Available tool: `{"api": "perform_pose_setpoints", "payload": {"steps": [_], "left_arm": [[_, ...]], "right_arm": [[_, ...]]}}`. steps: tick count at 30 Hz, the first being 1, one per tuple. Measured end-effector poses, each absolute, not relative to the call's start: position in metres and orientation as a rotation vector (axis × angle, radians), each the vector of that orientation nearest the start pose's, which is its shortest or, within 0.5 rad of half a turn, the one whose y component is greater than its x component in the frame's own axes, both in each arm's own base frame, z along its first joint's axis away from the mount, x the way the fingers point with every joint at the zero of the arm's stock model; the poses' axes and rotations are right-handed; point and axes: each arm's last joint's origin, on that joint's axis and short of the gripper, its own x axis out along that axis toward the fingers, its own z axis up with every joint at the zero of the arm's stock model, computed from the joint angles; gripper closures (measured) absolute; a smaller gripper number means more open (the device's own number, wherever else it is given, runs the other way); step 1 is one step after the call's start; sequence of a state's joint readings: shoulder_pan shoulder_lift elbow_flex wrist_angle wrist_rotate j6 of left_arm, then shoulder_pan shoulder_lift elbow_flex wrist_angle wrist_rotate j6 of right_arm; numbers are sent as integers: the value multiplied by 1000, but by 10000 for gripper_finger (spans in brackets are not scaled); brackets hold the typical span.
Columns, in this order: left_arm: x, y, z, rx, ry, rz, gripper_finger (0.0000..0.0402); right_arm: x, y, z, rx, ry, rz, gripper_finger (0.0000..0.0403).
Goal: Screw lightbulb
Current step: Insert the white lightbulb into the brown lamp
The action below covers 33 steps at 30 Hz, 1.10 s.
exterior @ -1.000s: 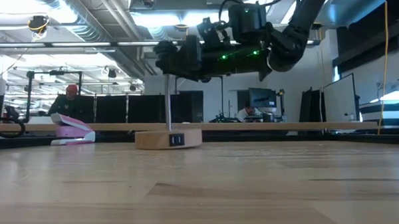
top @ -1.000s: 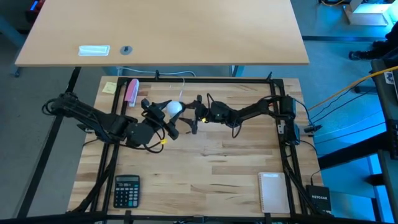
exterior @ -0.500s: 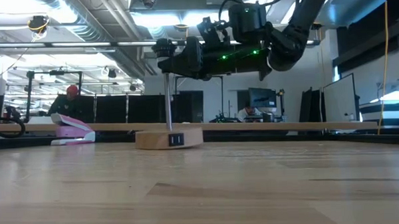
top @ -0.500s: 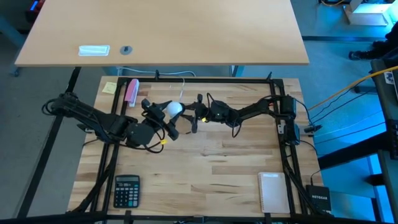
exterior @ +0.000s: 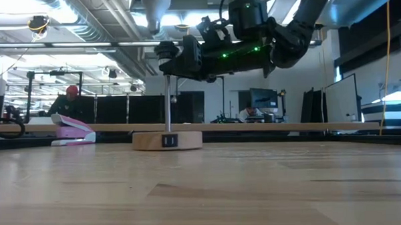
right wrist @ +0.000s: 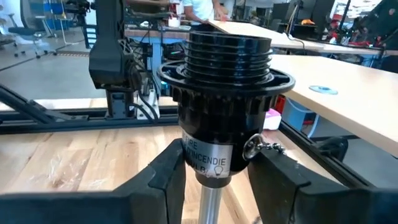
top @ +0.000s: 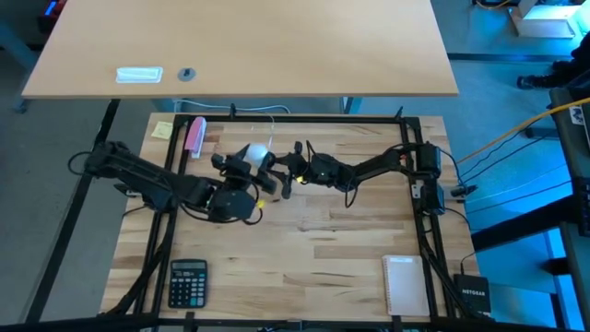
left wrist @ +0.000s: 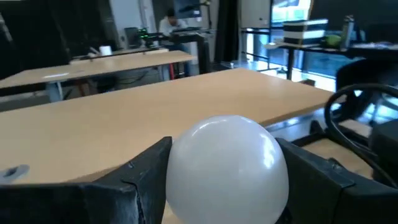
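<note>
left gripper (left wrist: 224, 186) jaws clamped on bulb (left wrist: 225, 168), just beside and above socket (right wrist: 225, 121) | right gripper (right wrist: 214, 180) jaws clamped on socket | bulb base direction hidden

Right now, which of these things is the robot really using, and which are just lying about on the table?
In use:
- lightbulb, held in the left hand
- black socket on its metal pole, gripped by the right hand
- round wooden base

Lying about:
- calculator
- notepad
- pink stapler
- yellow sticky note
</note>
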<state>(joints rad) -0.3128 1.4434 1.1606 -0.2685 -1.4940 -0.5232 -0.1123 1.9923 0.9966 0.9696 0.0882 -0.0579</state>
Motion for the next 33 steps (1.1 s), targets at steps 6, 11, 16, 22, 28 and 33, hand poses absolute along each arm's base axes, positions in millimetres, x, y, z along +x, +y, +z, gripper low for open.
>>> {"api": "perform_pose_setpoints", "payload": {"steps": [6,11,16,22,28,33], "left_arm": [[296,-53,316,-57,17,1227,163],[301,-45,321,-94,-9,1241,163],[308,-38,316,-109,-4,1248,163],[316,-39,302,-49,21,1286,163],[318,-39,298,-19,51,1279,163],[317,-39,297,-13,58,1278,163]], "right_arm": [[405,-48,169,-53,32,-201,259],[405,-48,169,-52,33,-201,259],[405,-48,167,-43,46,-205,303],[405,-48,166,-46,50,-206,373],[405,-48,166,-48,52,-207,401],[405,-48,166,-5,55,-209,349]]}}
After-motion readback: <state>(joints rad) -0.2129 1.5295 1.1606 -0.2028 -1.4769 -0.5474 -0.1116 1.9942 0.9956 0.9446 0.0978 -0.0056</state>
